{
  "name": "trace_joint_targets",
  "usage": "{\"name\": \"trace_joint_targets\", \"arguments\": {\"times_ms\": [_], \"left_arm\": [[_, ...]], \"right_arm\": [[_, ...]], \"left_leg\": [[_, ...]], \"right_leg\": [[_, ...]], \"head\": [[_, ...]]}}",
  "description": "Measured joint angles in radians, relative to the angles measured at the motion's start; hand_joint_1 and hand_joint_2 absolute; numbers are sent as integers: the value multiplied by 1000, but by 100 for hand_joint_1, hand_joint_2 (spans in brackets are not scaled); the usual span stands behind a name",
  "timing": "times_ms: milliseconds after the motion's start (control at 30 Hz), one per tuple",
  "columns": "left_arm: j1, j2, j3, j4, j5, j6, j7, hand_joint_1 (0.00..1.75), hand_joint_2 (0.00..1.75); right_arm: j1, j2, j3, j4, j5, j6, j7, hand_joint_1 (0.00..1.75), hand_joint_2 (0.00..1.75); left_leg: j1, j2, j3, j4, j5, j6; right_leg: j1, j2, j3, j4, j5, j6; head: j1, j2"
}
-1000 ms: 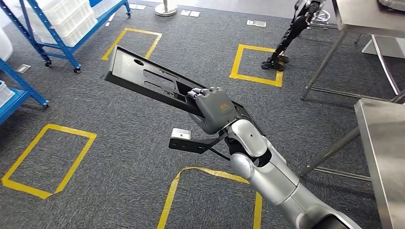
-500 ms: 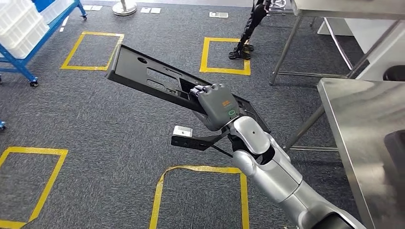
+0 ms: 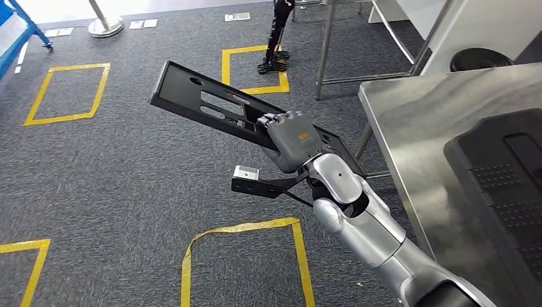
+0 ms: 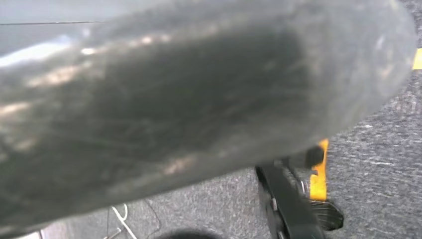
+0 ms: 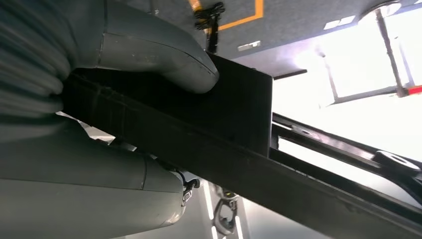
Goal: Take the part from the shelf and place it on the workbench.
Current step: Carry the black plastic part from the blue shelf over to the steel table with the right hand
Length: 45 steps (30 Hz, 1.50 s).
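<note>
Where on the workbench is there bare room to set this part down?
The workbench is bare steel along its near-left side, from its far corner toward the right hand holding the black part. Its right side is crowded by a black tray.

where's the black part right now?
In the head view the black part is held in the right hand, out over the grey carpet, just left of the steel workbench and not yet on it.

Steel workbench — a black perforated tray lies on it.
</note>
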Motion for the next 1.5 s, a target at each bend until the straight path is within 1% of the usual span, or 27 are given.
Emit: {"name": "trace_joint_targets", "arguments": {"times_ms": [33, 67, 100, 167, 233, 300, 367, 433, 500, 533, 600, 667, 733, 800, 867, 933, 1000, 1033, 1067, 1100, 1167, 1233, 1267, 1333, 1400, 1467, 1500], "left_arm": [[0, 0, 2, 0, 0, 0, 0, 0, 0], [0, 0, 3, 0, 0, 0, 0, 0, 0], [0, 0, 4, -1, 0, 0, 0, 0, 0], [1, 2, 6, -1, 0, 0, 0, 0, 0], [1, 5, 9, -2, 0, 1, -1, 0, 0], [-2, 7, 11, -2, -1, 1, -1, 0, 0], [-5, 6, 12, -2, -1, 0, -2, 0, 0], [-2, 6, 14, -2, -1, 0, -4, 0, 0], [2, 6, 16, -2, -2, 0, -4, 0, 0], [2, 6, 17, -2, -2, 0, -4, 0, 0], [1, 4, 18, -2, -2, 0, -4, 0, 0], [3, 3, 19, -2, -1, 1, -4, 0, 0], [6, 2, 22, -2, -1, 2, -4, 0, 0], [8, 2, 27, -2, -1, 3, -4, 0, 0], [7, 0, 29, -2, -1, 3, -3, 0, 0], [9, -2, 30, -1, -3, 2, -2, 0, 0], [12, -3, 30, -1, -4, -1, -1, 0, 0], [12, -4, 30, -1, -6, -2, -1, 0, 0], [11, -5, 30, -1, -6, -2, -1, 0, 0], [10, -5, 30, -1, -7, -3, -1, 0, 0], [8, -5, 30, -1, -9, -3, -1, 0, 0], [5, -2, 30, -2, -10, -3, -1, 0, 0], [2, 0, 30, -2, -11, -3, -1, 0, 0], [-4, 5, 30, -4, -11, -4, -4, 0, 0], [-5, 9, 30, -5, -12, -7, -8, 0, 0], [-2, 9, 30, -5, -12, -9, -10, 0, 0], [-1, 9, 30, -5, -13, -9, -10, 0, 0]], "right_arm": [[0, 0, 0, 2, 2, 0, 0, 175, 175], [-1, 0, 0, 3, 5, 0, 1, 175, 175], [-3, 1, 0, 4, 9, 0, 2, 175, 175], [-13, 3, 0, 6, 20, 3, 4, 175, 175], [-30, 7, 2, 8, 37, 11, 9, 175, 175], [-43, 6, 3, 11, 64, 20, 19, 175, 175], [-58, 1, 4, 13, 96, 26, 29, 175, 175], [-75, 0, 6, 14, 115, 28, 34, 175, 175], [-85, 0, 11, 16, 130, 31, 38, 175, 175], [-88, -2, 14, 17, 139, 32, 40, 175, 175], [-96, -8, 16, 18, 156, 33, 45, 175, 175], [-113, -14, 15, 19, 166, 35, 49, 175, 175], [-127, -16, 12, 20, 175, 39, 51, 175, 175], [-128, -24, 9, 22, 185, 45, 52, 175, 175], [-120, -33, 3, 25, 193, 48, 53, 175, 175], [-116, -37, 0, 26, 202, 48, 54, 175, 175], [-115, -38, 0, 26, 211, 49, 56, 175, 175], [-114, -39, 0, 26, 214, 49, 56, 175, 175], [-114, -40, 0, 26, 217, 49, 57, 175, 175], [-114, -41, 0, 26, 220, 49, 57, 175, 175], [-116, -42, 0, 26, 223, 49, 59, 175, 175], [-120, -43, -1, 25, 231, 50, 61, 175, 175], [-120, -45, -2, 25, 236, 50, 63, 175, 175], [-117, -52, -5, 25, 246, 52, 65, 175, 175], [-116, -59, -10, 24, 256, 54, 68, 175, 175], [-118, -62, -15, 24, 266, 57, 72, 175, 175], [-117, -62, -18, 25, 270, 59, 74, 175, 175]], "left_leg": [[-10, -7, -29, 28, 7, 12], [-21, -14, -36, 10, 34, 25], [-29, -29, -22, -44, 75, 38], [-37, -85, 32, -181, 154, 59], [-38, -120, 66, -254, 183, 60], [-39, -100, 74, -271, 182, 54], [-39, -72, 80, -289, 185, 54], [-39, -43, 82, -298, 186, 54], [-36, -11, 79, -298, 186, 54], [-34, 3, 78, -298, 184, 52], [-27, 29, 77, -298, 181, 47], [-27, 52, 76, -296, 177, 36], [-32, 69, 74, -293, 176, 24], [-33, 83, 71, -292, 178, 14], [-26, 64, 49, -270, 168, 6], [-18, 23, -13, -171, 137, -1], [-16, 5, -97, -34, 106, -6], [-16, 2, -128, 6, 105, -7], [-15, 1, -139, 5, 119, -7], [-14, -3, -126, -34, 144, -6], [-8, -42, -52, -173, 194, -2], [-7, -75, 5, -260, 212, -2], [-10, -77, 16, -272, 212, -2], [-18, -53, 20, -277, 217, 6], [-18, -32, 25, -289, 225, 20], [-17, -8, 26, -296, 231, 29], [-16, 6, 26, -296, 232, 30]], "right_leg": [[6, 16, 1, 0, 0, -5], [10, 33, 3, 0, -1, -9], [13, 51, 5, 0, -1, -11], [17, 83, 6, 4, -1, -13], [17, 111, -5, 10, 0, -12], [13, 132, -18, 13, 4, -9], [20, 82, -45, 41, -7, -6], [26, 2, -106, 140, -44, -3], [18, -23, -174, 260, -76, 5], [13, -26, -191, 286, -78, 12], [4, -37, -163, 220, -44, 35], [6, -80, -83, 75, 0, 51], [11, -107, -43, 2, 19, 43], [12, -90, -50, -2, 25, 27], [7, -67, -52, -6, 28, 7], [2, -41, -49, -10, 29, -12], [4, -16, -50, -9, 30, -22], [6, 0, -50, -8, 31, -25], [6, 16, -50, -7, 31, -26], [6, 34, -50, -5, 31, -27], [4, 69, -53, 3, 31, -26], [3, 94, -60, 14, 32, -24], [1, 103, -63, 16, 33, -21], [-5, 109, -71, 15, 35, -15], [2, 65, -97, 56, 13, -19], [11, 9, -153, 173, -38, -29], [11, -1, -183, 239, -63, -30]], "head": [[0, 0], [1, 0], [1, 0], [1, 0], [0, 0], [0, 0], [4, 0], [10, 0], [12, 0], [13, 0], [13, 0], [15, 0], [15, 0], [15, 0], [13, 0], [8, 0], [6, 0], [6, 0], [6, 0], [6, 0], [6, 0], [7, 0], [6, 0], [5, 0], [8, 0], [11, 0], [11, 0]]}}
